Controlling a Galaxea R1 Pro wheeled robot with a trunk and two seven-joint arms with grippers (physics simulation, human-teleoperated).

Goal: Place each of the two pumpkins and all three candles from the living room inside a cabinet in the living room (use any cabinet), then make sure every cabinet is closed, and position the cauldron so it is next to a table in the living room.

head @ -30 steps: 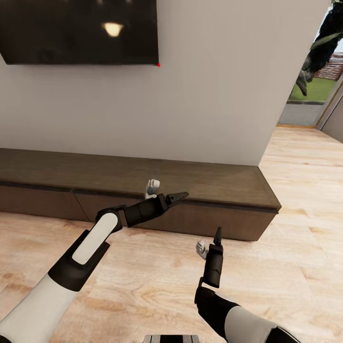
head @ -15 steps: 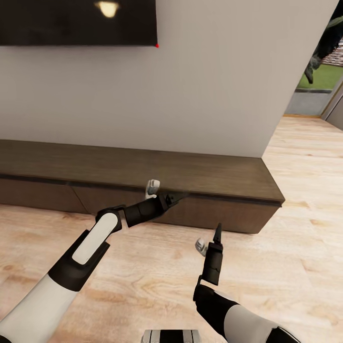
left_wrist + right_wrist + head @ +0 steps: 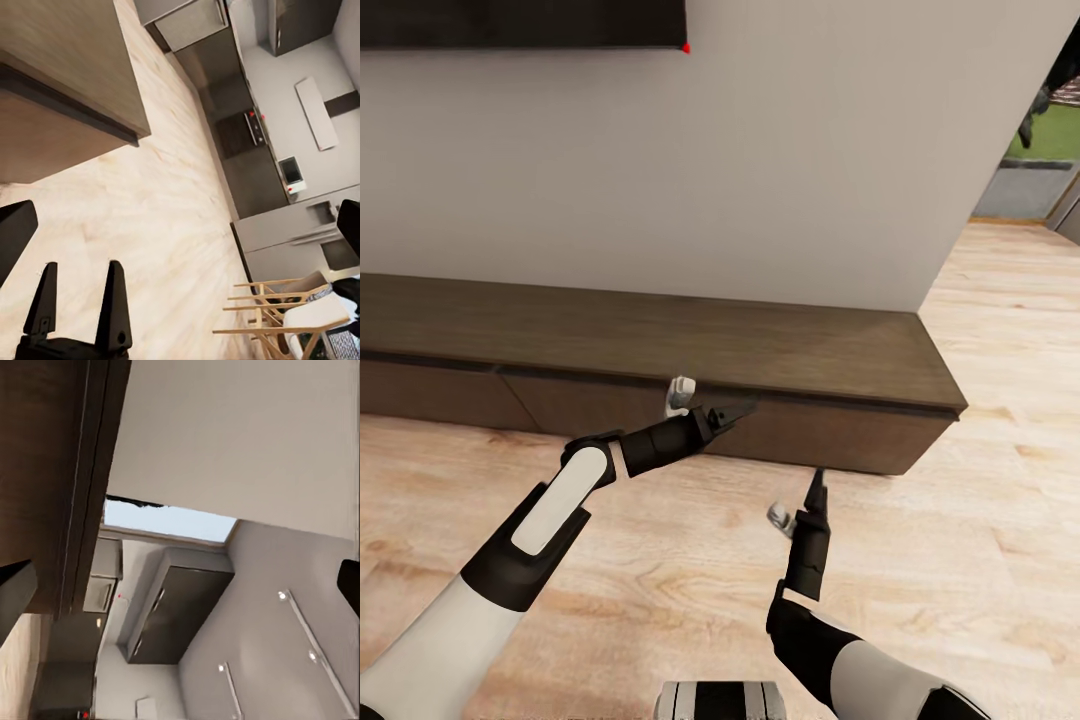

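Observation:
The cabinet [image 3: 660, 345] is a long, low dark brown unit along the white wall, with all its flat fronts shut. Its end corner also appears in the left wrist view [image 3: 60, 75], and its edge in the right wrist view [image 3: 45, 472]. My left gripper [image 3: 732, 410] hangs open and empty just in front of the cabinet's front face. My right gripper [image 3: 816, 488] is lower, over the wood floor, open and empty; its two spread fingers [image 3: 112, 296] show in the left wrist view. The pumpkins, candles, cauldron and table are out of view.
A dark wall-mounted screen [image 3: 520, 25] hangs above the cabinet. Light wood floor [image 3: 960, 560] stretches to the right past the cabinet's end, toward an opening with greenery [image 3: 1050, 120]. Wooden chairs [image 3: 277, 315] and kitchen units lie far off in the left wrist view.
The whole head view has shifted: the screen has slid up toward the top edge and the cabinet sits slightly higher and larger. Both arms keep the same pose.

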